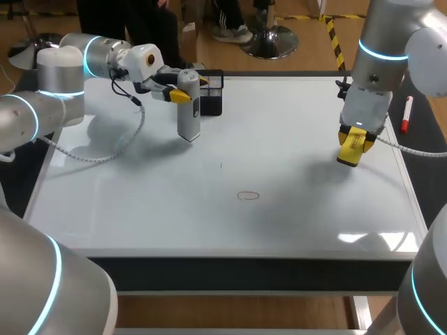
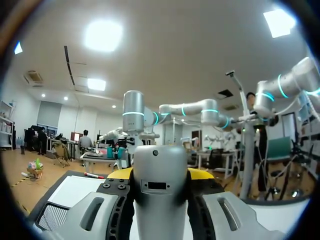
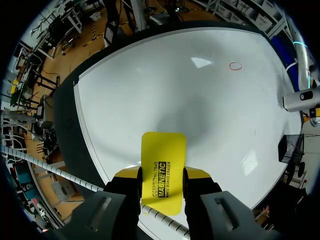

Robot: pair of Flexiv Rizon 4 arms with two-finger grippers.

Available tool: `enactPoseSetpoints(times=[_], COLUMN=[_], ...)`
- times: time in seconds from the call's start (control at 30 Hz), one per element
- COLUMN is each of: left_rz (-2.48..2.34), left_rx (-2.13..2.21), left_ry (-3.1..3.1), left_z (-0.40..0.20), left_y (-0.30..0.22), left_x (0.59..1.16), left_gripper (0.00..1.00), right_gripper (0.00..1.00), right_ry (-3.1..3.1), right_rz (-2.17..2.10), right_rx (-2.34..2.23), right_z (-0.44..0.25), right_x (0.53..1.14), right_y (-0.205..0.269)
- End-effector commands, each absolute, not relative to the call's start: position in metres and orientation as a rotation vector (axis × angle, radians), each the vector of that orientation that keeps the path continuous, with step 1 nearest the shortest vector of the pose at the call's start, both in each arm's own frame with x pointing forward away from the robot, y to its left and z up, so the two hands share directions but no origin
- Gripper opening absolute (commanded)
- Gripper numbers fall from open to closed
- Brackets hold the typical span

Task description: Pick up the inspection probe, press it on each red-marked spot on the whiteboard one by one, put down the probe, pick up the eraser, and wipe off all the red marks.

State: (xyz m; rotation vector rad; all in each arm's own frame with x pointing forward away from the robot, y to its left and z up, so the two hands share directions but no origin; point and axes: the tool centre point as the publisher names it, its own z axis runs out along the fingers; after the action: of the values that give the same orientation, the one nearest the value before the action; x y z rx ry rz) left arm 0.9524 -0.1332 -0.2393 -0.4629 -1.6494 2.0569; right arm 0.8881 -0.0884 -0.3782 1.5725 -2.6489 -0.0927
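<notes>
- Small red ring mark point(image 1: 248, 195) sitting unwiped near middle of white whiteboard point(image 1: 279, 230).
- Right gripper point(image 3: 162, 175) clamping flat yellow rectangular eraser point(image 3: 163, 150) from both sides, hovering over board's right side, well apart from mark.
- Farther back, left gripper point(image 1: 183, 93) gripping upright grey cylindrical probe point(image 1: 188, 108), just beside black mesh basket point(image 1: 213, 98).
- Judging wipe step coming up, probe not yet put down.
- Next move calling for lowering eraser flat onto ring and sweeping across.

Bright overhead light glares on the whiteboard point(image 1: 279, 160), soft shadows across it, wrist views warped at edges
</notes>
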Motion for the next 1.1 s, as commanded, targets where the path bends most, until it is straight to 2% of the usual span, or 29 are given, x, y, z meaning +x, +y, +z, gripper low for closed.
enactPoseSetpoints(times=[0.03,0.2,0.73,1.1], left_rz=[2.052,2.052,2.052,2.052], left_rx=[-0.468,-0.468,-0.468,-0.468], left_ry=[-1.644,-1.644,-1.644,-1.644], left_z=[-0.239,-0.239,-0.239,-0.239], left_y=[-0.133,-0.133,-0.133,-0.133], left_x=[0.955,0.955,0.955,0.955], left_gripper=[0.00,0.00,0.00,0.00], right_gripper=[0.00,0.00,0.00,0.00], right_ry=[-2.645,-2.645,-2.486,-2.417], right_rz=[-0.088,-0.088,0.008,-0.028], right_rx=[1.574,1.574,1.769,1.880], right_z=[-0.378,-0.378,-0.363,-0.381], right_x=[0.889,0.889,0.847,0.824], right_y=[-0.089,-0.089,0.046,0.103])
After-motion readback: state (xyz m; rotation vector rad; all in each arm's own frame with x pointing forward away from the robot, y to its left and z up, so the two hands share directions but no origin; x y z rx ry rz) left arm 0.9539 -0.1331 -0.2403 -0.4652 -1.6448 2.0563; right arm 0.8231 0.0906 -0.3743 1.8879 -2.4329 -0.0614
